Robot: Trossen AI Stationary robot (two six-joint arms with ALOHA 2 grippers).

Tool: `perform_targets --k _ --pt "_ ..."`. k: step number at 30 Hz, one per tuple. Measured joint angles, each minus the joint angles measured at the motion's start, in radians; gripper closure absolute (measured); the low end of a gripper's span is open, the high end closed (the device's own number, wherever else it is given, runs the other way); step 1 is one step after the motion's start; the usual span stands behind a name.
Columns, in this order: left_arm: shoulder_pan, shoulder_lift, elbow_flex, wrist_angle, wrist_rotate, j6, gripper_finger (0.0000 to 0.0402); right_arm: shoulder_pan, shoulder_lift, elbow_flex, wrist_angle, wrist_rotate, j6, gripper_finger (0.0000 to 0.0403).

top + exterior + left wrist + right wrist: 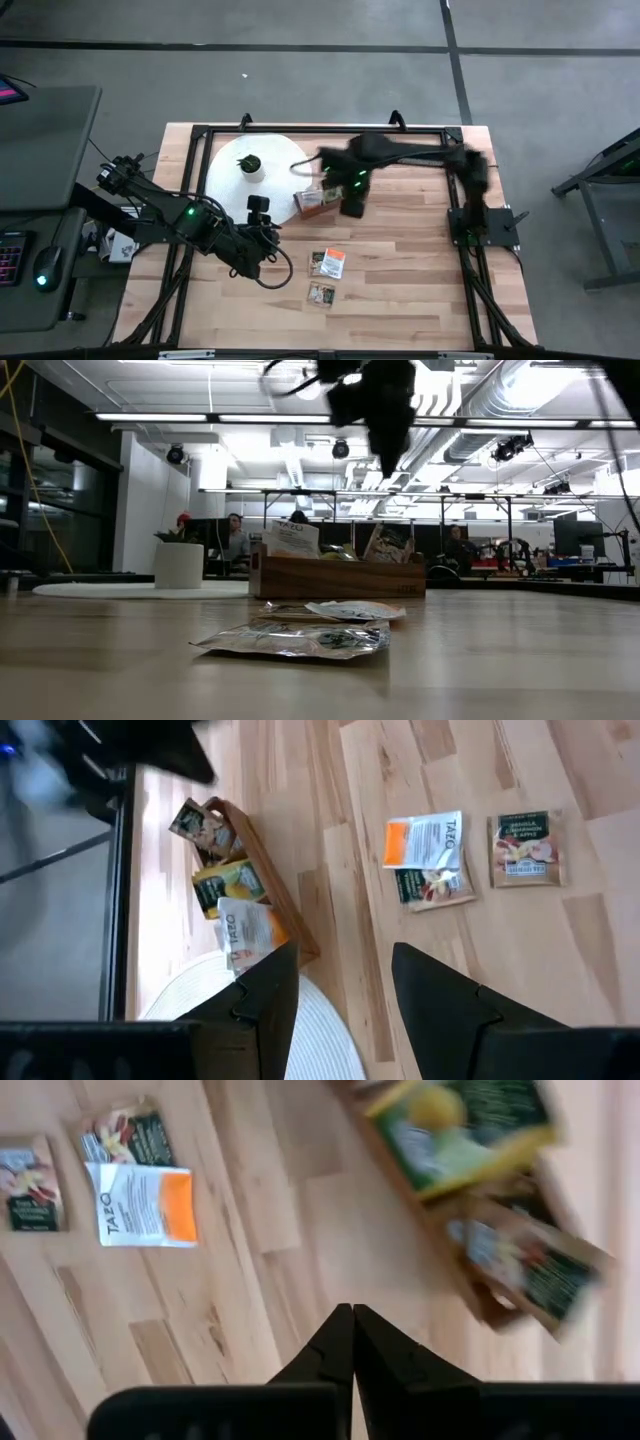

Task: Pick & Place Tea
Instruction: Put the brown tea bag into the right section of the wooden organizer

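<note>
Three tea sachets lie flat on the table: an orange-and-white one [334,262] overlapping a brownish one [440,886], and another brownish one [321,294] nearer the front edge. More sachets [460,1130] stand in the brown wooden box [316,200]. My right gripper [352,1342] hangs above the table just right of the box, pointing down, shut with nothing between its fingers. It shows blurred at the top of the low view [385,410]. My left gripper [345,1010] is open, raised left of the loose sachets [272,240] and slanting down.
A large white round disc [270,160] with a small potted plant [250,165] lies at the back left, and the box's left end sits on it. A black frame [320,130] borders the table. Bare wood [410,270] lies right of the loose sachets.
</note>
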Motion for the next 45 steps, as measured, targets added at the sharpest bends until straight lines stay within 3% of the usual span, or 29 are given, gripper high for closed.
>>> perform_targets --k 3,8,12,15,20,22,32,45 --pt "0.000 0.000 0.000 -0.009 -0.023 0.004 0.0244 -0.032 -0.190 -0.188 0.139 -0.024 0.058 0.0402" --pt "0.000 0.000 0.000 -0.012 -0.053 0.026 0.0244 -0.030 -0.489 -0.576 0.586 -0.005 0.274 0.0402" --pt "0.000 0.000 0.000 -0.012 -0.055 0.026 0.0244 0.021 -0.581 -0.812 0.908 0.103 0.422 0.0402" --pt "0.000 0.000 0.000 -0.011 -0.056 0.026 0.0244 0.064 -0.569 -0.913 1.028 0.226 0.512 0.0403" --pt "0.000 0.000 0.000 -0.009 -0.054 0.023 0.0244 0.118 -0.504 -0.978 1.115 0.432 0.631 0.0403" --pt "0.000 0.000 0.000 -0.009 -0.050 0.023 0.0244 0.122 -0.478 -0.988 1.154 0.470 0.678 0.0403" --pt "0.000 0.000 0.000 -0.008 -0.048 0.006 0.0244 0.123 -0.340 -0.985 1.242 0.426 0.740 0.0403" --pt "0.000 0.000 0.000 -0.009 -0.047 0.000 0.0244 0.080 -0.341 -0.985 1.216 0.507 0.814 0.0403"
